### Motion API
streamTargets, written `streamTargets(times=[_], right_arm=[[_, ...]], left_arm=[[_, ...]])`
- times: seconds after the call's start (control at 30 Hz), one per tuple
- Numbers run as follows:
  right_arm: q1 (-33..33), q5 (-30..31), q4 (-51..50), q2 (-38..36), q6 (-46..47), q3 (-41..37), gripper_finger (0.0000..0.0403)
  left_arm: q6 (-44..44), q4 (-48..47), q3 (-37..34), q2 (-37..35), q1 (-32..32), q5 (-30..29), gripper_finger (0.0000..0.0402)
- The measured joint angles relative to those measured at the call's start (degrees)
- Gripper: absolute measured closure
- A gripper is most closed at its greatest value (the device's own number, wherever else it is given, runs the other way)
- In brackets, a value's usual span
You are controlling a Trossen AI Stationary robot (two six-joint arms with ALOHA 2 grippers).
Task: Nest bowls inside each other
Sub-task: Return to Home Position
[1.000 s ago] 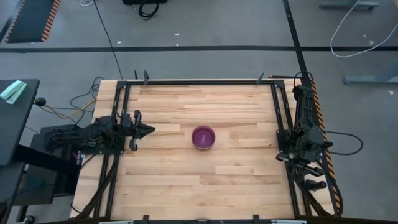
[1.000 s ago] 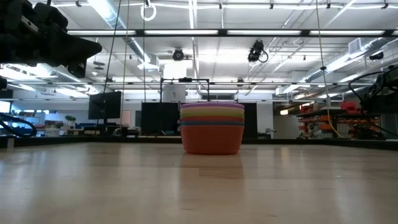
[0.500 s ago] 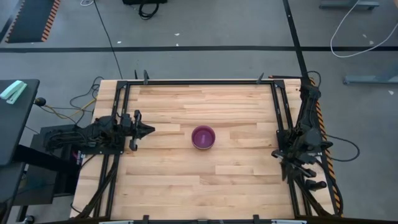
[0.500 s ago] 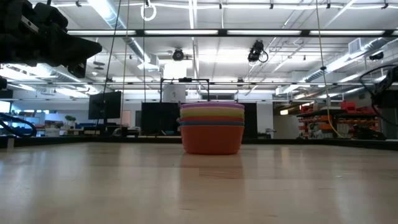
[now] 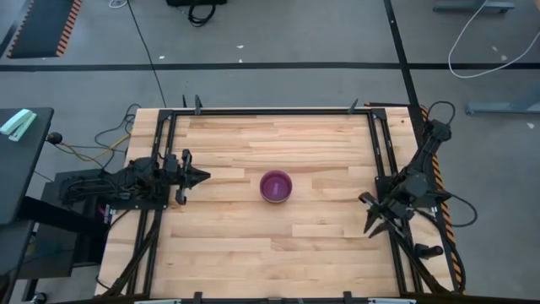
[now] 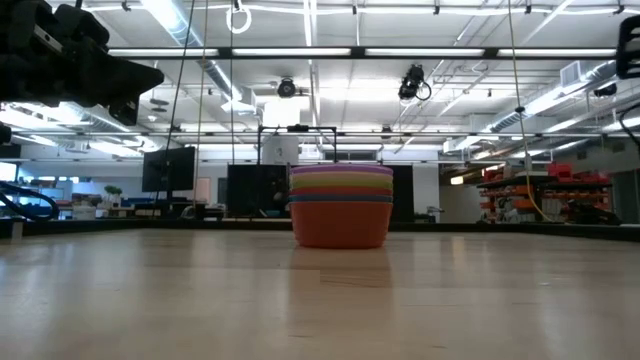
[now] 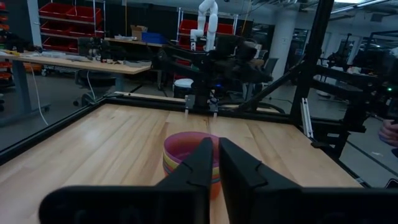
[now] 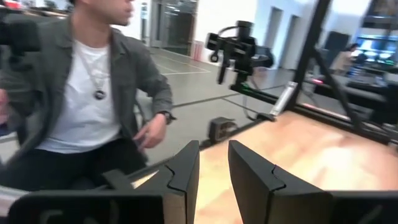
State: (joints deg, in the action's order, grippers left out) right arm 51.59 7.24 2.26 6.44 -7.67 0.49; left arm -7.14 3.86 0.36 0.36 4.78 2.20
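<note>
Wood bench [image 5: 253,245]: at its left edge the left gripper [image 5: 202,176] hung empty, fingers [image 7: 193,168] clenched; the nested bowls [image 5: 276,187], purple uppermost, sat mid-bench (slightly nearer that arm, I'd judge); right gripper [image 5: 365,215] at the right edge, fingers slightly parted.

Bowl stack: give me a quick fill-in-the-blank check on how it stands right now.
Seen from above, the stack's top bowl is ___. In the low view, the bottom bowl is ___. The right gripper hangs over the table's ___ edge.
Missing words: purple; orange; right.
</note>
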Motion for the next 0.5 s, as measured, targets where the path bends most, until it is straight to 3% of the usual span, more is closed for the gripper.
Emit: streamTargets(times=[0.5], right_arm=[[-21.61,0.00,0.00,0.00,-0.03,0.00,0.0309]], left_arm=[[0.00,0.02,0.00,0.00,-0.01,0.01,0.0374]])
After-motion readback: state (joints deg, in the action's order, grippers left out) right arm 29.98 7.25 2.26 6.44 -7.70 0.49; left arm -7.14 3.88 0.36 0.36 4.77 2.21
